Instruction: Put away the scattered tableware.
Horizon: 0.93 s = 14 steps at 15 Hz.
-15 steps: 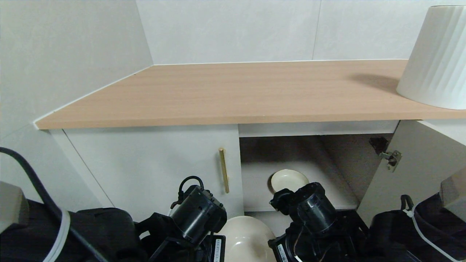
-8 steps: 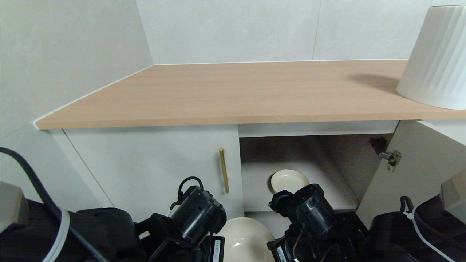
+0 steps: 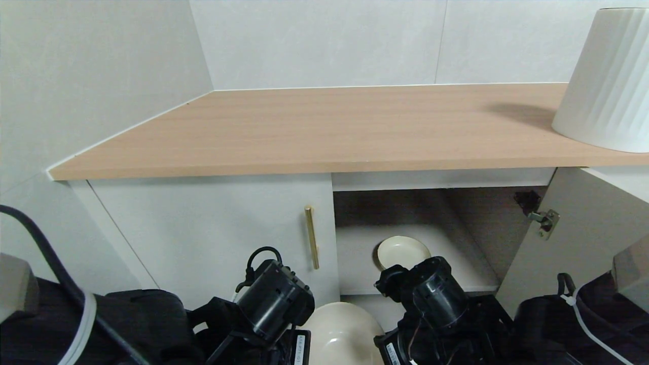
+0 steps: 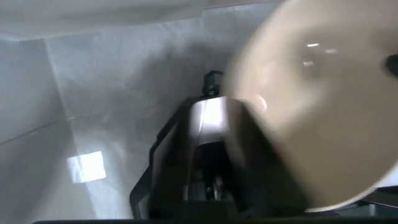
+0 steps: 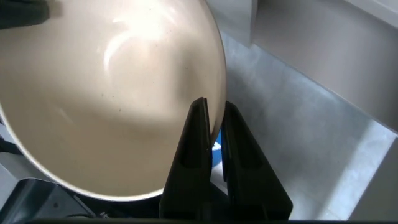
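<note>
A large cream bowl (image 3: 339, 329) hangs low in front of the cabinet, between my two wrists. In the right wrist view my right gripper (image 5: 214, 134) is shut on the rim of this bowl (image 5: 124, 93). The left gripper (image 4: 214, 134) sits close against the same bowl (image 4: 323, 112), and its grip is too blurred to judge. A smaller cream plate (image 3: 403, 251) lies on the floor of the open cabinet compartment (image 3: 456, 263), beyond the right wrist.
The right cabinet door (image 3: 573, 228) stands open to the right. The left door (image 3: 213, 233), with a brass handle (image 3: 312, 237), is closed. A white ribbed lampshade (image 3: 608, 81) stands on the wooden countertop (image 3: 329, 132) at the far right.
The right wrist has barely moved. The bowl, the plate and the cabinet doors stay where they were.
</note>
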Motion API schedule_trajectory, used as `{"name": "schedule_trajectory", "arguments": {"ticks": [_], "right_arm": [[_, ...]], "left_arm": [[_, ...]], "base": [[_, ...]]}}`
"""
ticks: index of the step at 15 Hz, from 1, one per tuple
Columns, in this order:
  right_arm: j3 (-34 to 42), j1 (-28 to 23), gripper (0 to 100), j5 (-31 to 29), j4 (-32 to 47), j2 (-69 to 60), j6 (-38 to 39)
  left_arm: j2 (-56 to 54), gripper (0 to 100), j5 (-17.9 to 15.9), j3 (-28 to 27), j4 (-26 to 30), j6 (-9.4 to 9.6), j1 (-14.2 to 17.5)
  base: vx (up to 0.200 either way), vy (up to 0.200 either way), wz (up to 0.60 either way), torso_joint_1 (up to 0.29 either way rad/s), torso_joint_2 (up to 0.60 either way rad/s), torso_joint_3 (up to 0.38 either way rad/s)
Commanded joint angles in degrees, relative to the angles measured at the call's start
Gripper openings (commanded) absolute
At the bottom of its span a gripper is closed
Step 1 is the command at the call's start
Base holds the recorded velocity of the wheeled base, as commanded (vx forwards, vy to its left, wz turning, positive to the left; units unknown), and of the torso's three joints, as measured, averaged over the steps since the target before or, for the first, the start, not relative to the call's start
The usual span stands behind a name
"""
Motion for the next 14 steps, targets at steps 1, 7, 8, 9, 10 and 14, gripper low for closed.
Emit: {"name": "schedule_trajectory", "arguments": {"ticks": [1,7,8,9,10,14], "right_arm": [[0.0,0.1,0,0.1,-0.2,0.0,0.0],[0.0,-0.2,0,-1.2,-0.2,1.3,-0.2],[0.0,-0.9,0,-3.1,0.1,2.3,-0.5],[-0.6,-1.9,0,-5.1,0.6,3.5,-1.3],[-1.5,-3.2,0,-6.9,1.7,4.7,-1.9],[-7.2,-9.4,0,-10.2,7.5,6.2,-0.1]], "left_arm": [[-0.1,100,-0.2,-0.2,-0.3,-0.15,0.0],[0.2,100,-0.2,-0.3,-0.3,-0.15,0.0],[0.2,100,-0.2,-0.3,-0.3,-0.15,0.0],[0.3,100,-0.1,-0.2,-0.3,-0.15,0.0],[0.3,100,-0.1,-0.2,-0.3,-0.15,0.0],[0.2,100,0.1,-0.2,-0.3,-0.15,0.0]], "base": [[0.000,0.000,0.00,0.000,0.00,0.000],[0.000,0.000,0.00,0.000,0.00,0.000],[0.000,0.000,0.00,0.000,0.00,0.000],[0.000,0.000,0.00,0.000,0.00,0.000],[0.000,0.000,0.00,0.000,0.00,0.000],[0.000,0.000,0.00,0.000,0.00,0.000]]}}
